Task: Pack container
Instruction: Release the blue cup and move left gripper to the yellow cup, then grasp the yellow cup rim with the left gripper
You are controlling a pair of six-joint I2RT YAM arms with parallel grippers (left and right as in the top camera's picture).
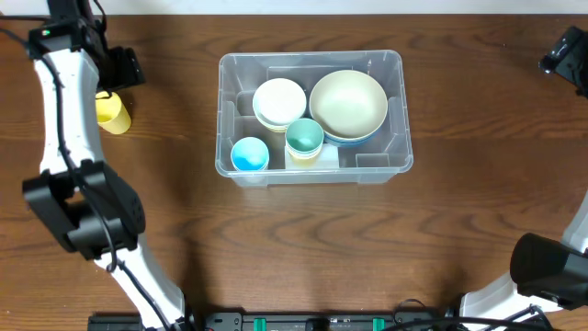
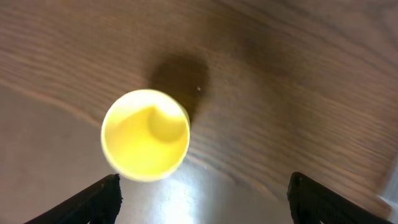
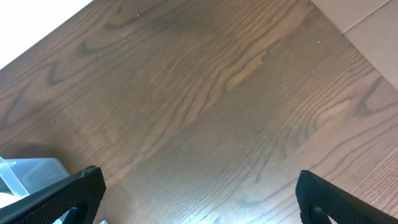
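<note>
From above, the clear container [image 1: 310, 56] sits in the middle of the brown table [image 1: 478, 230], with bowls and cups inside. A yellow cup [image 1: 114, 112] stands well apart, at the far left.

The left wrist view shows the left pincer [image 2: 204, 183] wide open, holding nothing, with the yellow cup just ahead, not touched.

In the right wrist view, the right pincer [image 3: 198, 174] is wide open too, holding nothing.

The table [image 1: 478, 230] was dark brown wood with a clear grain and a soft sheen where light fell. The container [image 1: 390, 64], mid-frame in the overhead view, was clear, glossy plastic. The yellow cup [image 2: 145, 135] looked like smooth plastic, the cream bowl [image 1: 347, 103] smooth and matt. The left arm [image 1: 69, 101] had a white, glossy shell.
</note>
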